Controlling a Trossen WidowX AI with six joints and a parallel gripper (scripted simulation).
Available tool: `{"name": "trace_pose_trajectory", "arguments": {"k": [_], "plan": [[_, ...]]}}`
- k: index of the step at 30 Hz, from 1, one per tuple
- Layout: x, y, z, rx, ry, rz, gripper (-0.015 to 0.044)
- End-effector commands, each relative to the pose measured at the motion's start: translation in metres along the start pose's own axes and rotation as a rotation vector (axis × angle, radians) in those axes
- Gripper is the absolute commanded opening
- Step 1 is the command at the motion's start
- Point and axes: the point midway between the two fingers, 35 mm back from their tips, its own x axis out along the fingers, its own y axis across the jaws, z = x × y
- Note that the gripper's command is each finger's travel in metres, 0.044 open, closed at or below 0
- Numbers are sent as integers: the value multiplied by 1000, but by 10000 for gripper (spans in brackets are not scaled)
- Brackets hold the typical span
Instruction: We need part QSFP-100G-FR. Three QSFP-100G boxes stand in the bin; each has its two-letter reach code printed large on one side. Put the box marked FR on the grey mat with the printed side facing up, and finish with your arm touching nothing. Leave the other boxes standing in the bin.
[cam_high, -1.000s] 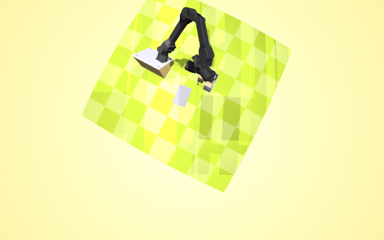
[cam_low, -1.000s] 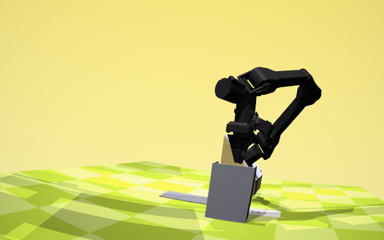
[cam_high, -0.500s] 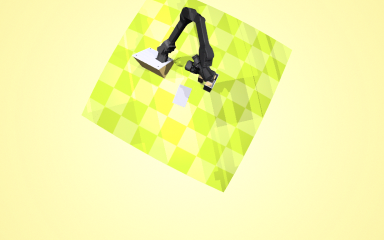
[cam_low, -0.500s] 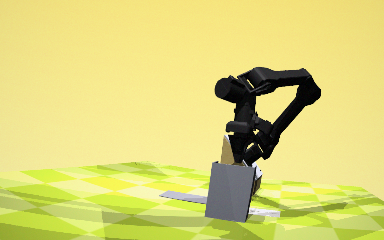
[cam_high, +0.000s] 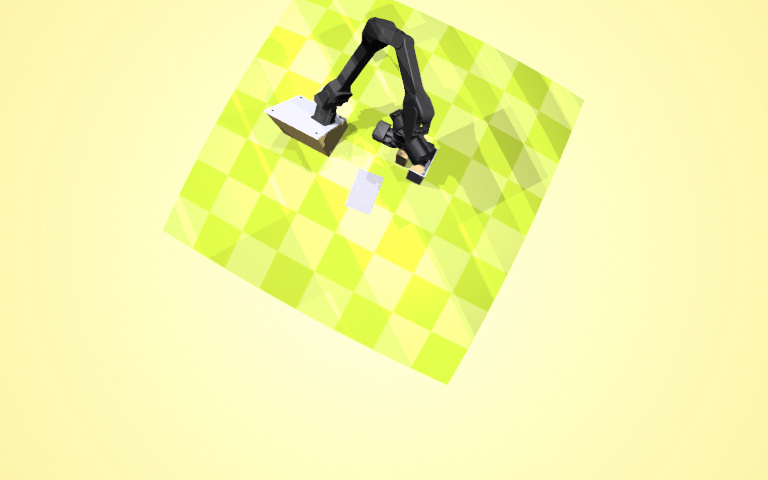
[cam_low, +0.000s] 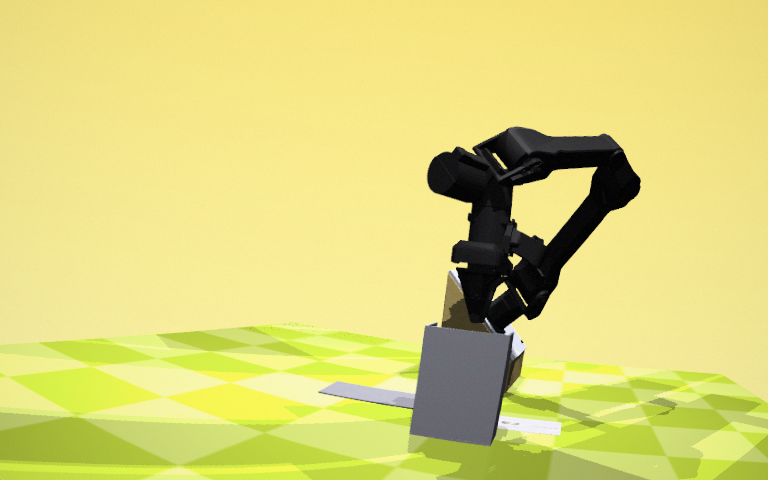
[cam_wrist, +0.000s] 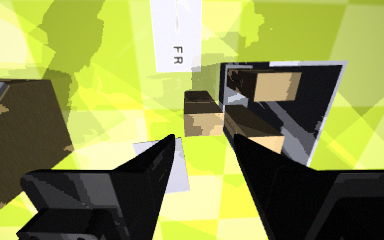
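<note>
One tool is spread partway, gripping nothing, its fingertips pointing down. In the wrist view, an outer box appears between the fingertips, standing just beside the bin, outside its wall. Two further boxes, a near box and a far box, stand inside the bin. The box marked FR cannot be identified among these three; their codes are unreadable. A white card printed FR lies flat on the checkered surface, near the bin. The grey mat lies flat, apart from the bin. Farther out, the wedge-shaped base has a pale top and brown sides.
</note>
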Motion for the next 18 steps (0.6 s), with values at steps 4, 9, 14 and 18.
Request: {"name": "trace_pose_trajectory", "arguments": {"k": [4, 9, 14, 18], "plan": [[-2, -5, 0, -9, 2, 62, 236], [1, -5, 0, -9, 2, 62, 236], [8, -5, -1, -9, 2, 62, 236], [15, -5, -1, -9, 2, 62, 236]]}}
